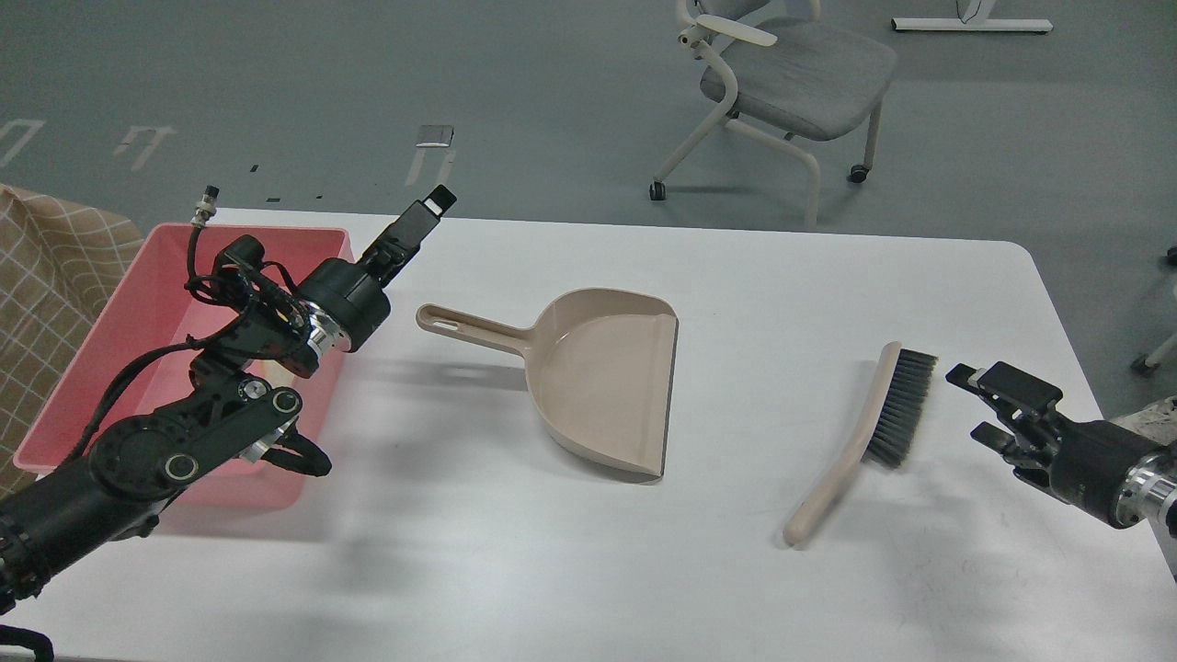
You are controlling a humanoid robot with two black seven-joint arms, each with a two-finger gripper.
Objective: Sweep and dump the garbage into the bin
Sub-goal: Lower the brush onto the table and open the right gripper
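Note:
The pink bin stands at the table's left edge. My left arm reaches over its right side and hides part of its inside; no yellow sponge or bread slice shows. My left gripper is raised above the table by the bin's far right corner, holding nothing; its fingers look like one dark bar. The beige dustpan lies empty in the middle, handle toward the bin. A beige brush with dark bristles lies on the table to its right. My right gripper is open and empty, just right of the bristles.
The white table ends close behind my right arm at the right. A grey wheeled chair stands on the floor beyond the far edge. A checked beige cloth lies left of the bin.

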